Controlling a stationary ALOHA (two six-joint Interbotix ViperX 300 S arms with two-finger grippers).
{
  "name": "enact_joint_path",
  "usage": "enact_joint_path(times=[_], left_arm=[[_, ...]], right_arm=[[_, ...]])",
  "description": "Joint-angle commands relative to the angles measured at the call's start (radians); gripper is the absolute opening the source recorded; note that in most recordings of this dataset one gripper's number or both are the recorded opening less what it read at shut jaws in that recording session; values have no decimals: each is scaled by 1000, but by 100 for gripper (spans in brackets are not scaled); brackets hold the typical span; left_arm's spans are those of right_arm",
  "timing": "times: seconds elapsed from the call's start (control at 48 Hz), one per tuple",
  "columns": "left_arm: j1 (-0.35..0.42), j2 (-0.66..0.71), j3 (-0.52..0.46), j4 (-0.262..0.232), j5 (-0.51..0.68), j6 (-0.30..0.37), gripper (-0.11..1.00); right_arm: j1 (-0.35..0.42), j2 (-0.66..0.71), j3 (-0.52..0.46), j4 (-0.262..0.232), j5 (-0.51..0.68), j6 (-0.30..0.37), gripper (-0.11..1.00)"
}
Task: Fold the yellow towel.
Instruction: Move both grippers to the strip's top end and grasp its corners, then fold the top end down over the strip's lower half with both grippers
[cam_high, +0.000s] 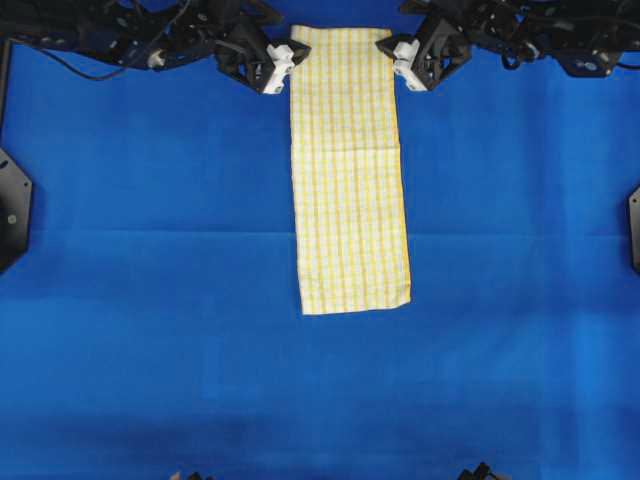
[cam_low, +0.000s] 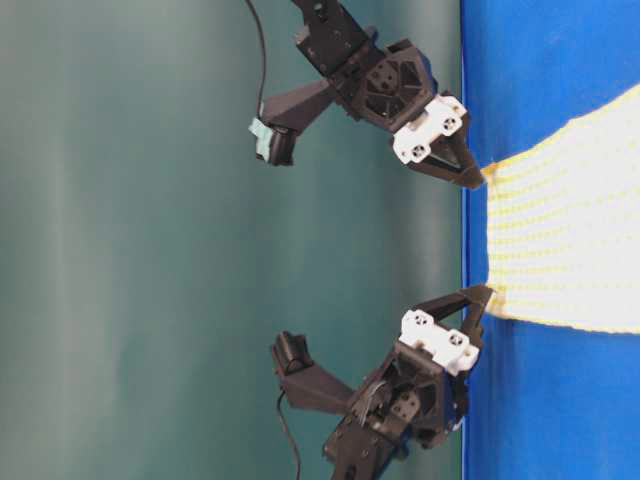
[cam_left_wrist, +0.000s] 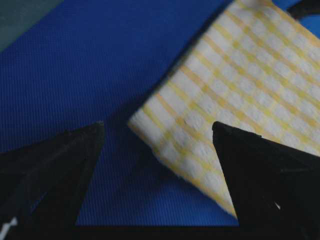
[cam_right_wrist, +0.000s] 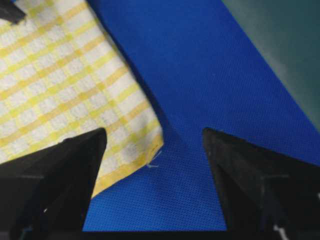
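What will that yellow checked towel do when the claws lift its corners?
The yellow towel lies thin and flat on the blue table covering, so it will probably drape limply. It looks light. With the left gripper and right gripper at separate corners, the middle may sag.

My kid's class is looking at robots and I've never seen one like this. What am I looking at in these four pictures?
It is a robot with two arms, each ending in a two-fingered gripper. One picture looks straight down at the blue cover; one looks from table level, turned sideways; the other two come from cameras on the wrists, so the dark wedges are the gripper's own fingers. A yellow towel lies flat, stretched out long. The left gripper and the right gripper are each at a corner of its far end. In each wrist view the open fingers straddle a corner. Nothing is held yet.
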Motion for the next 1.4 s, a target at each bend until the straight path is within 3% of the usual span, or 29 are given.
enact_joint_path(times=[0.0, 0.292, 0.396, 0.459, 0.521, 0.646, 0.709, 0.75, 1.042, 1.376], left_arm=[[2, 2, -28, 2, -15, 2, 91], [6, 23, -37, 2, -15, 0, 87], [8, 26, -43, 2, -17, -2, 78], [8, 29, -48, 2, -15, -2, 65], [8, 34, -51, 2, -15, 0, 48], [8, 41, -58, 2, -20, 2, 14], [8, 44, -63, 3, -28, 2, 2], [8, 44, -67, 2, -31, 2, 2], [23, 38, -106, 2, -21, 71, 2], [23, -21, -109, 3, 37, 80, 2]], right_arm=[[-9, -2, -21, 12, -17, 2, 78], [-11, 48, -29, 43, -46, 0, 78], [-11, 71, -37, 52, -48, 2, 76], [-11, 78, -38, 58, -49, 2, 72], [-11, 78, -37, 61, -48, 2, 61], [-11, 78, -38, 61, -49, 0, 25], [-11, 78, -38, 61, -51, 0, 10], [-11, 78, -37, 63, -54, 2, 5], [-11, 75, -38, 86, -71, 2, 5], [-11, -3, -5, 104, -83, 2, 5]])
